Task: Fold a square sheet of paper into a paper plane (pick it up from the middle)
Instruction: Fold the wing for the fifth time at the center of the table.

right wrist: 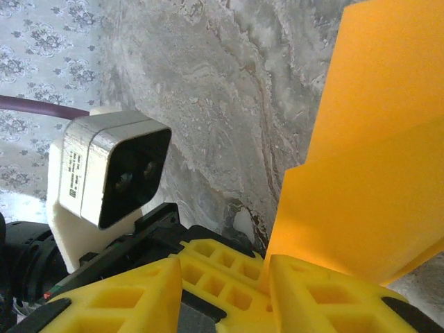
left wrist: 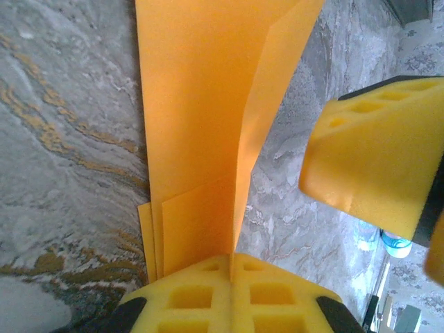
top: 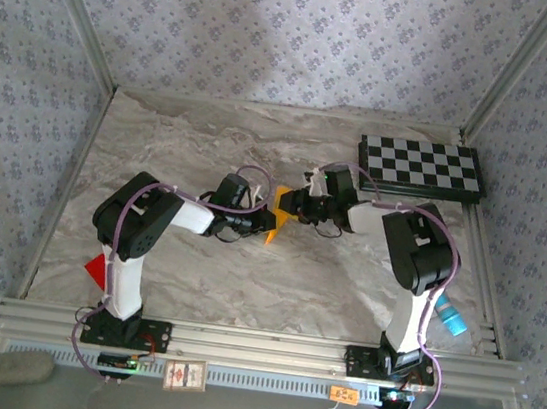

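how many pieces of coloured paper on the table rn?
2. The orange-yellow sheet, partly folded, mid-table; a small red triangular piece at the left edge of the table. Others could be hidden under the robot.

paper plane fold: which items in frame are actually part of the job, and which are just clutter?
Job:
- orange paper, partly folded, pinched in the left gripper
- right gripper, open beside it

Lying about:
- checkerboard, far right corner of the table
- red triangular piece, beside the left arm
- small blue object, beside the right arm
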### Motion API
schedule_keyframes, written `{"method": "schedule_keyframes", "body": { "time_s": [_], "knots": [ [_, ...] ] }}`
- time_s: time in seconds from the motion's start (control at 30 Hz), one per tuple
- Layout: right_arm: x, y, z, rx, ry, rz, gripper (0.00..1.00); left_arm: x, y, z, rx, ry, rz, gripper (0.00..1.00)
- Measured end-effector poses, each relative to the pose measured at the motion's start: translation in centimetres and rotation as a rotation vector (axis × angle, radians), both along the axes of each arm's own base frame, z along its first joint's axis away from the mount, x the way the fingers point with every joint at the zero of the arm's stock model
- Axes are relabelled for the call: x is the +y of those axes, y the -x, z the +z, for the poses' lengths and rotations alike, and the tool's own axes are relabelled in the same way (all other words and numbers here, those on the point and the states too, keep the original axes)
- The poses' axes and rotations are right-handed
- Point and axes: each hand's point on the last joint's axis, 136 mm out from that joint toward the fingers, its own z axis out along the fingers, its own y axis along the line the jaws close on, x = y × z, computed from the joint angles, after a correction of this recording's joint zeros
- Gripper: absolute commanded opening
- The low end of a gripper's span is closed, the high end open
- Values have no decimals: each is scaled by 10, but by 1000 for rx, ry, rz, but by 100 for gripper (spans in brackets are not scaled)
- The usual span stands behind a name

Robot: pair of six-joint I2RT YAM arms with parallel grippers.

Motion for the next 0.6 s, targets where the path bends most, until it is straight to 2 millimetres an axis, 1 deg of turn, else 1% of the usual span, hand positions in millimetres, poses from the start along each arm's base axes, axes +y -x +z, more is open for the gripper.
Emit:
{"method": "schedule_keyframes", "body": {
  "time_s": [0.27, 0.4, 0.6],
  "knots": [
    [2, 4, -22, 46, 23, 10, 39, 0, 0, 0, -1, 1, 0, 2],
    [6, 2, -23, 51, 26, 15, 38, 0, 0, 0, 0, 1, 1, 4],
    [6, 0, -27, 65, 49, 11, 38, 0, 0, 0, 5, 2, 5, 8]
  ]
}}
